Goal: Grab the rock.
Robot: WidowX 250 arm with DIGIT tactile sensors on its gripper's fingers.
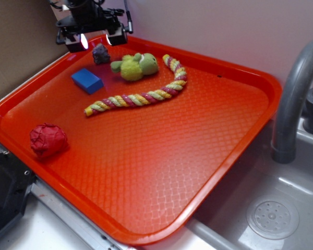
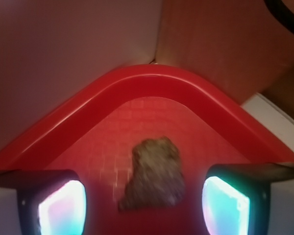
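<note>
One step of the job looks done and the main one is left: the hand (image 1: 97, 39) hangs spread wide over the far corner of the orange tray (image 1: 235, 156), holding nothing, and the rock (image 1: 100, 53) lies on the tray floor just below it. In the wrist view the rock (image 2: 154, 174) sits between the two lit fingertips (image 2: 61, 205), with clear gaps on both sides and nothing touching it, so the line-up seems about right. By my reading what remains is to lower, close on the stone and lift.

Close neighbours are few: a blue block (image 1: 87, 80) lies near the rock toward the front, and a green plush toy (image 1: 135, 66) sits just beside it on the other side. A braided rope toy (image 1: 141, 94) curves across the middle, and a wrinkly red ball (image 1: 48, 139) rests well apart near the front left edge.

The tray lies partly over a grey sink (image 1: 274, 208), whose drain and curved grey faucet (image 1: 297, 88) show to the right. A pale wall stands behind, with brown board at the left.
</note>
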